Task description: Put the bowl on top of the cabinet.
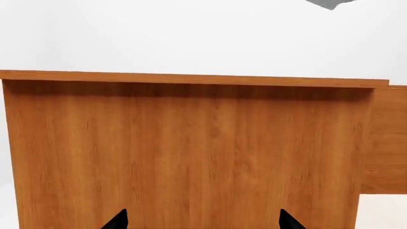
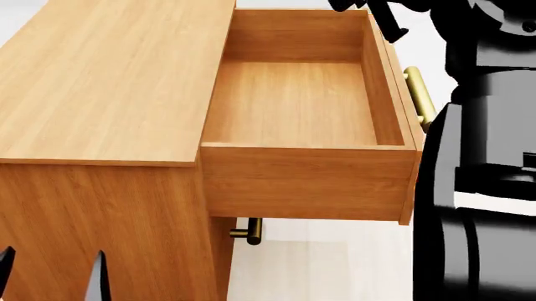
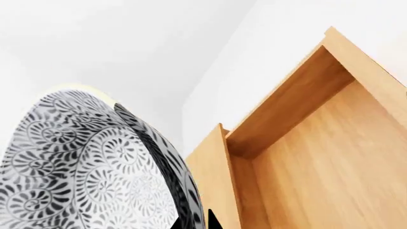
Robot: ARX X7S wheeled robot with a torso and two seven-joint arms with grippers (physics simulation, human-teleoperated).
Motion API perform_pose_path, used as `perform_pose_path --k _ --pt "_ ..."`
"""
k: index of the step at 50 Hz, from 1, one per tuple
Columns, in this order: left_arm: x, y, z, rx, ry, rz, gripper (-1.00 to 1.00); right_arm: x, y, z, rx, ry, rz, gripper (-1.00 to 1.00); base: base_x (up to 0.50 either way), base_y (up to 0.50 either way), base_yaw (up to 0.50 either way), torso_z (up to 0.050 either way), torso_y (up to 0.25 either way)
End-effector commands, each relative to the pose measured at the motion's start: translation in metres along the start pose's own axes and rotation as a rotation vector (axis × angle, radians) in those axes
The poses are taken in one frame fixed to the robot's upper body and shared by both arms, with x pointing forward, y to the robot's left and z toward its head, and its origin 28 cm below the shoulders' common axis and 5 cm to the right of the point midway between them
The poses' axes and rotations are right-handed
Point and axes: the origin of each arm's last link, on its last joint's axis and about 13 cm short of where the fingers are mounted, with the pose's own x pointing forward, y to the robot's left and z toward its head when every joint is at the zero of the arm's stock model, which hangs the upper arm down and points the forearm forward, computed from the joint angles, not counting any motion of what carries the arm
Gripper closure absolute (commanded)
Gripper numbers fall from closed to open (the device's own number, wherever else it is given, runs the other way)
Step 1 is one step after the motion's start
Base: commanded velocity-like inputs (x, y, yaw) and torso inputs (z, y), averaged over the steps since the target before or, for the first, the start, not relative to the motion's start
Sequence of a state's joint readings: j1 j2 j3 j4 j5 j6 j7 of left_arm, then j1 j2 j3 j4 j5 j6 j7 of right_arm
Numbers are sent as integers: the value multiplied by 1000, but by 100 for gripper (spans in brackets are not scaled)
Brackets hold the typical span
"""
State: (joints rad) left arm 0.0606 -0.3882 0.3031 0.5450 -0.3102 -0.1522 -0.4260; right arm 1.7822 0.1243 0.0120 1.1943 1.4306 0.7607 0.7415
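Observation:
The bowl fills the near side of the right wrist view, white with a dense dark leaf pattern and a thin yellowish rim. My right gripper is shut on the bowl's wall, one fingertip on each side. Behind the bowl are the wood panels of the cabinet. The head view does not show the bowl. The cabinet has a flat top, and its top drawer is pulled out with nothing in it. My left gripper is open, low down and facing the cabinet's side panel; its tips show at the bottom left of the head view.
My black right arm fills the right side, next to the open drawer's front. A brass bar handle is on that drawer front and another sits lower down. Pale floor lies below the drawer.

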Motion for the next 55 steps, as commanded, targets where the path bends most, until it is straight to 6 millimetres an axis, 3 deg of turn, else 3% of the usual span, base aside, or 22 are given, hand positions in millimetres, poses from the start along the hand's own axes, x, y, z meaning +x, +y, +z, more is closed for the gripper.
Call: perform_pose_path --k 1,12,18,19,43,55 --pt "4 1 1 -6 -28 21 -100 13 30 -36 -23 82 -35 100 0 0 0 0 0" --pt "5 3 2 -14 -30 27 -100 18 41 -54 -17 119 -52 100 0 0 0 0 0" --pt "5 1 -2 -13 -17 17 -100 19 50 -60 0 105 -151 100 0 0 0 0 0" --pt "5 1 5 -15 -18 16 -100 19 51 -62 12 108 -160 100 0 0 0 0 0" --pt "6 8 12 -41 -32 41 -100 4 75 -74 -72 80 -313 100 0 0 0 0 0" --pt "6 10 15 -43 -40 48 -100 6 73 -81 -84 99 -324 100 0 0 0 0 0"
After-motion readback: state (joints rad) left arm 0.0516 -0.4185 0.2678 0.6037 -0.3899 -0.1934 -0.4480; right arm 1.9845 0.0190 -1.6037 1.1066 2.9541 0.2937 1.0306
